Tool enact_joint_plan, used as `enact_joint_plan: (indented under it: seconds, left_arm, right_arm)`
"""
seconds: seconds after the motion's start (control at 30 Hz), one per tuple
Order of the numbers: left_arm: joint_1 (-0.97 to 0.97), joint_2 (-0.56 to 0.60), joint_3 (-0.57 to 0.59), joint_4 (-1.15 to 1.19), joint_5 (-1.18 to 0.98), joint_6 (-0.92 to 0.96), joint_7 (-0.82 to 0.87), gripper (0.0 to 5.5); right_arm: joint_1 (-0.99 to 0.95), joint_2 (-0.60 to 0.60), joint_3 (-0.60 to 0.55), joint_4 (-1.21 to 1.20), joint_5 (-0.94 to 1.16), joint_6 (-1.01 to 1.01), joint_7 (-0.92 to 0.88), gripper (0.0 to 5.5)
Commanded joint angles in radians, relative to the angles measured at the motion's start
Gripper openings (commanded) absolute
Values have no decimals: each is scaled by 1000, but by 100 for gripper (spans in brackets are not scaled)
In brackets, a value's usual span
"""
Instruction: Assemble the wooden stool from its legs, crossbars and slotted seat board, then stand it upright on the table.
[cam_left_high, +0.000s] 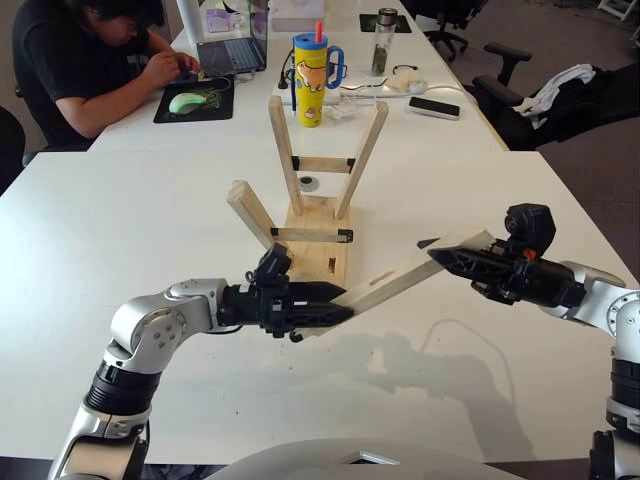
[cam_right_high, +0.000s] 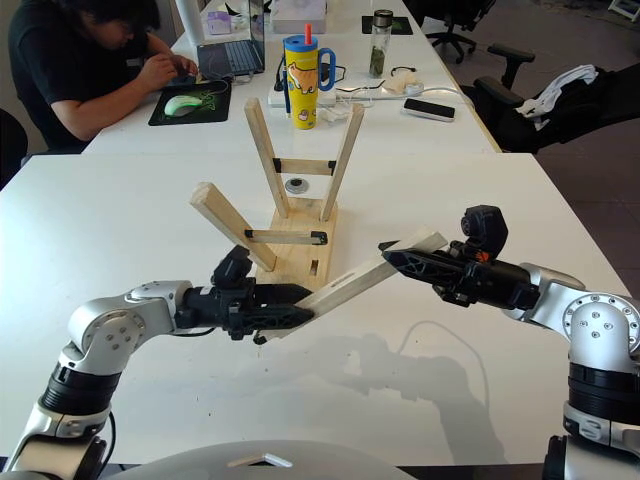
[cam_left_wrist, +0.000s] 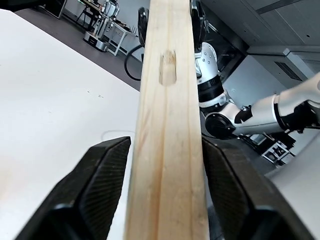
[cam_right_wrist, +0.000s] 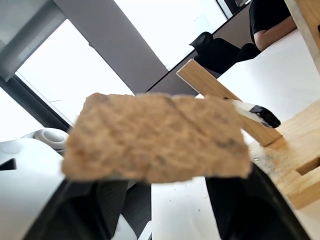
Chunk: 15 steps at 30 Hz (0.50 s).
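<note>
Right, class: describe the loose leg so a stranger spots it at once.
On the white table lies the seat board, three legs sticking up. Nearer the robot, one leg slants between left end effector and right end effector, the only one unattached.

A leg (cam_left_high: 405, 278) spans from the left pincer (cam_left_high: 343, 309) to the right pincer (cam_left_high: 437, 252), above the surface (cam_left_high: 120, 230) and before the upturned stool (cam_left_high: 318, 215), with a cup (cam_left_high: 310, 80) behind it.

White desk (cam_left_high: 120, 260) — the seat board (cam_left_high: 318, 258) lies flat at frame centre, a small round object (cam_left_high: 308, 184) just above it
</note>
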Motion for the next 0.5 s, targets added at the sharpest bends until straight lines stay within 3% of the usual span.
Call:
enact_joint_plan:
  seconds: [0.03, 0.1, 0.27, 0.5]
  left_arm:
    - [10, -16, -1, 13, 152, -138, 63, 335]
    - [35, 10, -57, 10, 297, -269, 53, 370]
    - [63, 57, -202, 116, 650, -541, 94, 372]
    - [57, 36, -259, 240, 818, -646, 120, 372]
  right_arm:
    - [9, -94, 40, 59, -147, -81, 70, 206]
    - [-41, -126, 35, 129, -200, -119, 102, 206]
    - [-189, -165, 54, 245, -280, -201, 182, 206]
    - [-315, -133, 155, 339, -418, -329, 267, 206]
